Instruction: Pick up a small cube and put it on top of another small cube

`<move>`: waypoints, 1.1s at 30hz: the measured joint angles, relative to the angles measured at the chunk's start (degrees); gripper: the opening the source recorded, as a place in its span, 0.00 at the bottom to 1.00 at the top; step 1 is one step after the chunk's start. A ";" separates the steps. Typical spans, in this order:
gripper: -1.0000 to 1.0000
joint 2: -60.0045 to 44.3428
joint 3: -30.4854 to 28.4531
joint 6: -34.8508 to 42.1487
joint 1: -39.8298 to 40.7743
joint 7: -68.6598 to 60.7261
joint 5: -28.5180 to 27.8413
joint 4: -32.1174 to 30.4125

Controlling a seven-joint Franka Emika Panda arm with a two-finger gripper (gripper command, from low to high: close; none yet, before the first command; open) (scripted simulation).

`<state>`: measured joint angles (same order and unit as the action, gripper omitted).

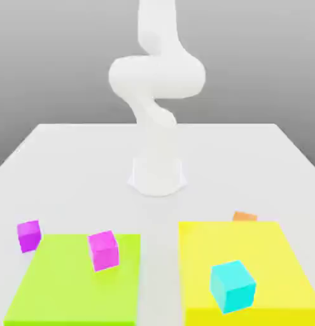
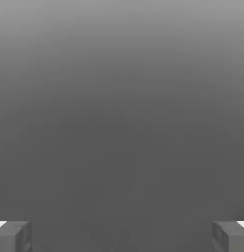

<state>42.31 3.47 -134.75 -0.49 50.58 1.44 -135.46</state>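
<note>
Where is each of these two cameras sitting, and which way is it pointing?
Exterior view: off the arm, looking slightly down across the white table at the arm's base; green mat, yellow mat, cyan cube, two magenta cubes and the small orange cube in front.
Hand view: on the hand, facing plain grey background; the gripper has both fingertips spread wide apart.
Shared: the grey backdrop alone.
</note>
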 joint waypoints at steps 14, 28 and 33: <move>0.50 -25.02 23.52 -20.37 -4.85 33.25 8.76 -24.04; 0.50 -47.68 22.55 -36.82 -9.34 69.45 -18.62 -31.07; 0.50 -53.30 8.39 -40.79 -20.24 78.99 -31.63 -29.53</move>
<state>-10.98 11.87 -175.54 -20.73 129.57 -30.19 -164.99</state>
